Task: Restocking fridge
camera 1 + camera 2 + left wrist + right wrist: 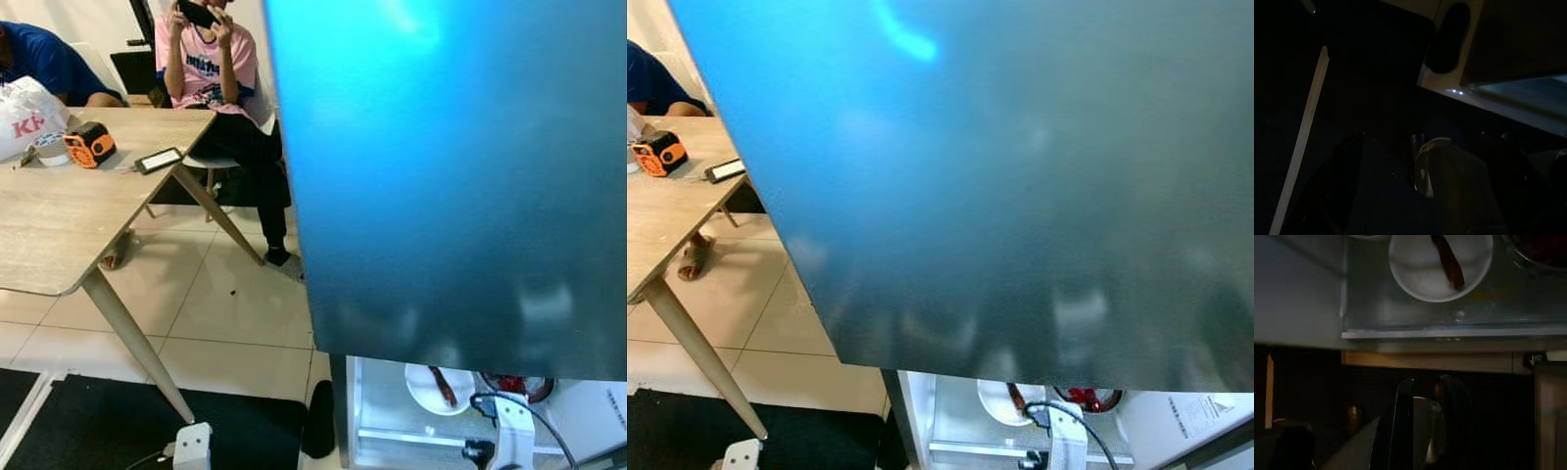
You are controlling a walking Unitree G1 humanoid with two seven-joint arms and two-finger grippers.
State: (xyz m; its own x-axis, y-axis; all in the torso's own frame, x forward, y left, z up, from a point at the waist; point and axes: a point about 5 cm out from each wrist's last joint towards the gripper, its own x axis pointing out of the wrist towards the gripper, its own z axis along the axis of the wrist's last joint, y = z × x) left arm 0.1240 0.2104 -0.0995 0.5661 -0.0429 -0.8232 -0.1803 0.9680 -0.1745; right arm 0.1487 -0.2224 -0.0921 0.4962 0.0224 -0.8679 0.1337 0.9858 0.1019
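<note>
Two arms hang low by the open fridge (392,411), which is our landmark. Closest to the robot, the right gripper (1420,421) points at the edge of the fridge's glass shelf (1449,328). Its fingers look close together with nothing between them, but the picture is dark, so I cannot tell for sure. The left gripper (1420,181) hangs over the dark mat (98,421) in front of the fridge, and I cannot tell if its fingers are wide or narrow.

On the glass shelf sits a white bowl (1437,267) with one brown strip of food (1448,262) in it. Beside the bowl is a darker dish (519,387) with something red inside; I cannot make out what. The white bowl is likely hard, smooth and easy to break, so hold it by the rim and keep it flat.

Above the shelf, the big blue fridge door (451,166) blocks much of the view.

Farther off, to the left of the fridge, stands a wooden table (59,235) with an orange tool (89,144), a phone (159,160) and a white bag (27,116). Behind it, a person in pink (206,64) sits on a chair.
</note>
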